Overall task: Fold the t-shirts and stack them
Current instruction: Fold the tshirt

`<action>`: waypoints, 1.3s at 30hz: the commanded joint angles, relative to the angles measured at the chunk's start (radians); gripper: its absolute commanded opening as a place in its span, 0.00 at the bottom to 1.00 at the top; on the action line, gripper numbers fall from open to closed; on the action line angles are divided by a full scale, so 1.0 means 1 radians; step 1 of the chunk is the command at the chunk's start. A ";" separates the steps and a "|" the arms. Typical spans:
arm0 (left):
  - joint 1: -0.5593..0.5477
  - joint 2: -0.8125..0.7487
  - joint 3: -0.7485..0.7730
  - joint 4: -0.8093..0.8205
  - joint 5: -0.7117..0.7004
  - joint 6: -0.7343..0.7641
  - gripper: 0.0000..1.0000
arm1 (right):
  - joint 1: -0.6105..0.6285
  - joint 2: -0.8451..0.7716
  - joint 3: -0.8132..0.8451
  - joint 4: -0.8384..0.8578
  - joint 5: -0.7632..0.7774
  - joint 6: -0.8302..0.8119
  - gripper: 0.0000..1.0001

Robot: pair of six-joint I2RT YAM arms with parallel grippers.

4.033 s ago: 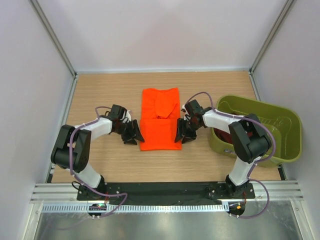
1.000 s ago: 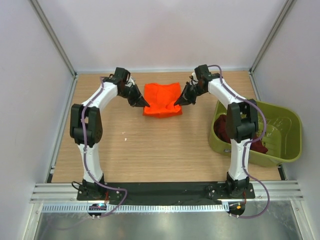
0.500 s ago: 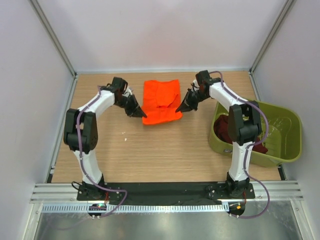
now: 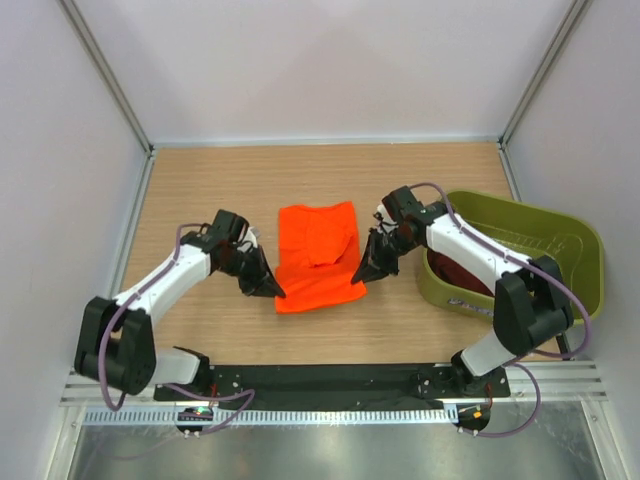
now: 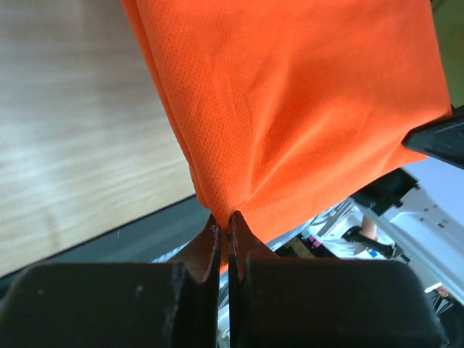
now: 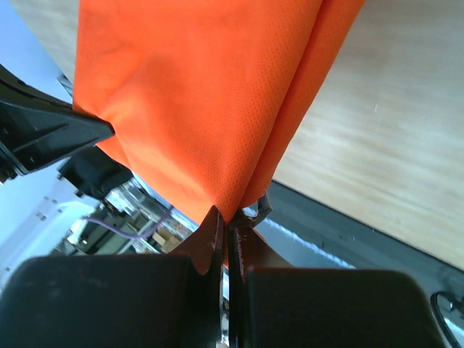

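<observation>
In the middle of the top view, the orange shirt (image 4: 318,255) lies folded on the wooden table (image 4: 200,190), a smaller flap doubled over its upper part and its lower edge slanting down toward the left. At its lower left corner the left gripper (image 4: 275,290) has its fingers pinched together on the cloth; the left wrist view shows the two fingertips (image 5: 214,245) pressed tight with a tuck of orange fabric (image 5: 290,109) caught between them and the shirt spreading up across the frame. At the lower right corner the right gripper (image 4: 360,275) is likewise clamped on the hem, and in the right wrist view its fingers (image 6: 210,235) meet on a fold of the same shirt (image 6: 203,94), lifted off the wood there. At the right of the top view stands a green tub (image 4: 560,235), just beside the right arm, with the dark red shirt (image 4: 458,275) bunched in its left end, partly hidden by that arm.
</observation>
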 commanded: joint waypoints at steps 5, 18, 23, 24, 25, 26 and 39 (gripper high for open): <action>-0.056 -0.270 -0.135 -0.060 -0.015 -0.134 0.00 | 0.082 -0.218 -0.134 -0.066 0.024 0.084 0.01; -0.072 -0.165 -0.012 -0.064 0.016 -0.172 0.00 | 0.072 -0.176 -0.107 -0.077 0.010 0.094 0.01; -0.070 -0.056 0.068 -0.047 0.023 -0.146 0.01 | 0.033 -0.105 -0.056 -0.081 -0.008 0.074 0.01; -0.070 -0.038 0.083 -0.041 0.022 -0.143 0.01 | 0.024 -0.091 -0.047 -0.089 -0.011 0.069 0.01; -0.070 0.005 0.097 -0.035 0.023 -0.142 0.01 | 0.003 -0.067 -0.032 -0.091 -0.017 0.056 0.01; -0.069 0.027 0.127 -0.029 0.028 -0.139 0.01 | -0.011 -0.055 -0.024 -0.092 -0.034 0.049 0.01; 0.052 0.467 0.452 -0.020 0.059 -0.031 0.15 | -0.137 0.426 0.365 -0.068 -0.082 -0.093 0.21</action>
